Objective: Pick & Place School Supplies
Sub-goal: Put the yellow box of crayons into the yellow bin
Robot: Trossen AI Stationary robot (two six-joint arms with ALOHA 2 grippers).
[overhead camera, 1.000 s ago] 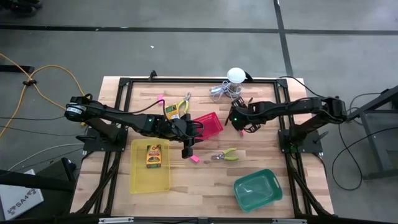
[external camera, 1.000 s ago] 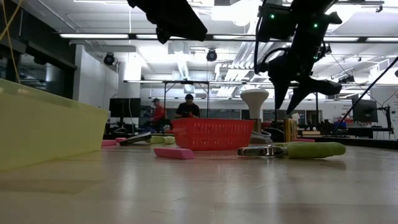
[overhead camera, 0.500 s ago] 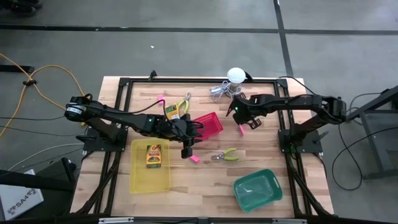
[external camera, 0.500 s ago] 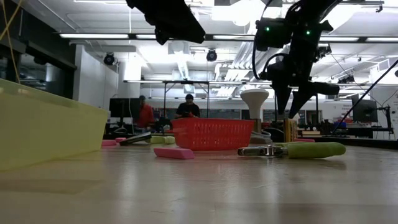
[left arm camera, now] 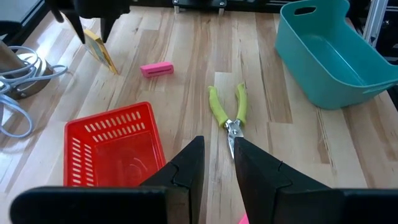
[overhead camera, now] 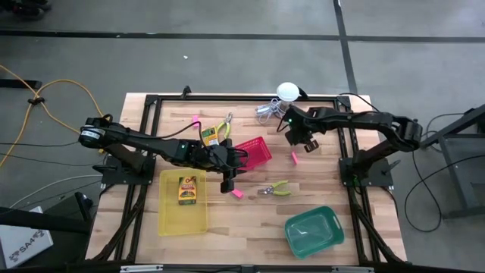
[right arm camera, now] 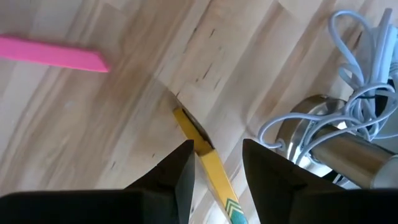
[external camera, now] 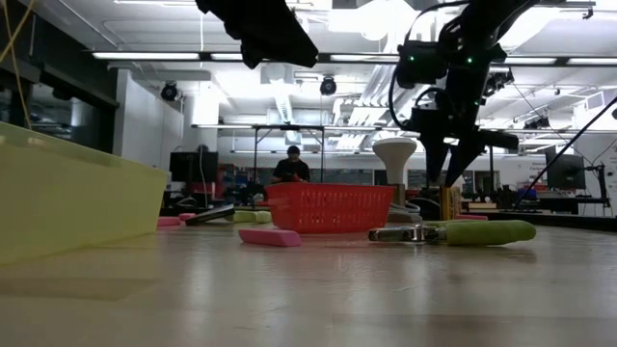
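Two arms reach over the tabletop (overhead camera: 250, 227) in the high view; the left gripper (overhead camera: 227, 184) hangs beside the red basket (overhead camera: 256, 152), a pink eraser (overhead camera: 237, 194) and pliers (overhead camera: 273, 189) near it; a crayon box (overhead camera: 186, 189) lies in the yellow tray (overhead camera: 170, 220); the right gripper (overhead camera: 301, 142) is near the white lamp (overhead camera: 287, 92). Left wrist view: fingers (left arm camera: 186, 165) narrowly parted, holding nothing, above the pliers. Right wrist view: fingers (right arm camera: 180, 168) apart, straddling an upright yellow crayon box (right arm camera: 205, 155), contact unclear.
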